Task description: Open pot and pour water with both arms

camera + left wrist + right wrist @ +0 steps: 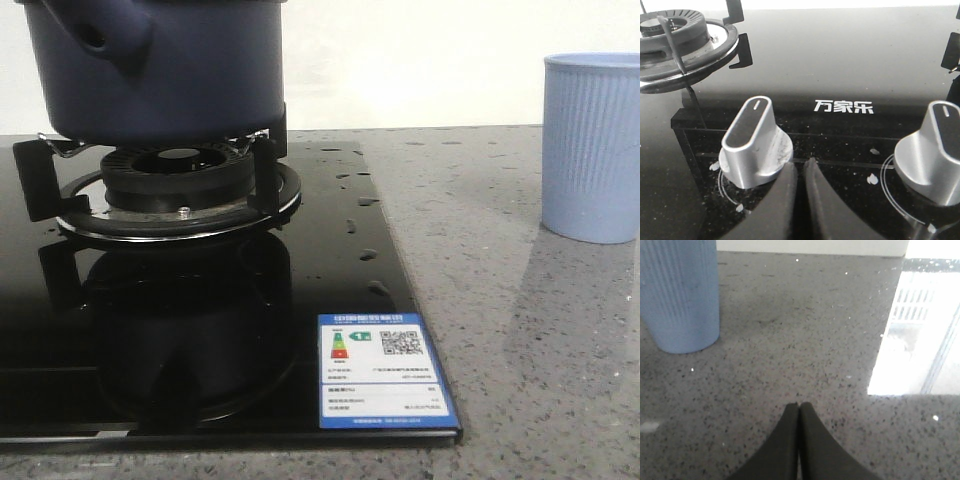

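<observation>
The dark navy pot (160, 70) sits on the gas burner (175, 190) at the upper left of the front view, its stubby side handle (105, 40) facing the camera; its top is cut off by the frame. Neither gripper shows in the front view. My left gripper (801, 167) is shut with nothing in it, hovering over the stove's control strip just beside a silver knob (752, 142). My right gripper (799, 406) is shut and empty above the speckled countertop (805, 340), apart from the light blue ribbed cup (680, 295).
The black glass stovetop (330, 280) carries water drops and an energy label (380, 370). The blue cup (592, 145) stands on the counter to the right. A second knob (935, 150) and another burner (675, 40) appear in the left wrist view.
</observation>
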You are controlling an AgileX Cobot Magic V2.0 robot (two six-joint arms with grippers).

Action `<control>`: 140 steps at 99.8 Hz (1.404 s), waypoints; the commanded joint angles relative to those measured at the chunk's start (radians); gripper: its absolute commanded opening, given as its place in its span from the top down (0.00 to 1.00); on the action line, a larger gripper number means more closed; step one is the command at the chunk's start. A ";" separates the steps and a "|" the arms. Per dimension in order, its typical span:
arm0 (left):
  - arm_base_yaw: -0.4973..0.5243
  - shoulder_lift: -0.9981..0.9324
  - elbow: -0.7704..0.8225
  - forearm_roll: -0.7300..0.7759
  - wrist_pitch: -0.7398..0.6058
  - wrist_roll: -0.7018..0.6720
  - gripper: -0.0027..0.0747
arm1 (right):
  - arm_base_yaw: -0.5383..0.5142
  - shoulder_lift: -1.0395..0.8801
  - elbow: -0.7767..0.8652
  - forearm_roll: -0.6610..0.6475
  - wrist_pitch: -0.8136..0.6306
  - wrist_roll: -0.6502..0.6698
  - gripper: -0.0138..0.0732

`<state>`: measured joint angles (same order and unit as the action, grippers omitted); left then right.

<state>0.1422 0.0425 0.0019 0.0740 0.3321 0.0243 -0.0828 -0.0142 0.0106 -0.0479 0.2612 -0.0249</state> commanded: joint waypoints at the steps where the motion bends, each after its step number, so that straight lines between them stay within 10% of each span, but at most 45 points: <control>1: 0.001 0.021 0.029 0.001 -0.070 -0.008 0.99 | 0.003 -0.012 0.011 0.027 -0.203 0.010 0.92; 24: 0.001 0.021 0.029 -0.152 -0.239 -0.009 0.99 | 0.003 -0.012 0.011 0.443 -0.361 0.025 0.92; 68: 0.001 0.021 -0.006 -1.003 -0.608 -0.071 0.99 | 0.003 0.040 -0.117 0.489 -0.178 0.025 0.92; 98: 0.001 0.092 -0.291 -0.643 -0.005 -0.036 0.99 | 0.028 0.306 -0.450 0.440 0.289 0.025 0.92; 123: -0.094 0.280 -0.478 -0.756 0.266 0.137 0.99 | 0.085 0.496 -0.645 0.531 0.703 0.000 0.93; 140: -0.254 0.435 -0.542 -0.992 0.361 0.361 0.99 | 0.085 0.565 -0.680 0.844 0.758 -0.252 0.93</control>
<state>-0.0339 0.3864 -0.4760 -0.7496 0.6881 0.2498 0.0012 0.5113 -0.6206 0.5976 1.0313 -0.1408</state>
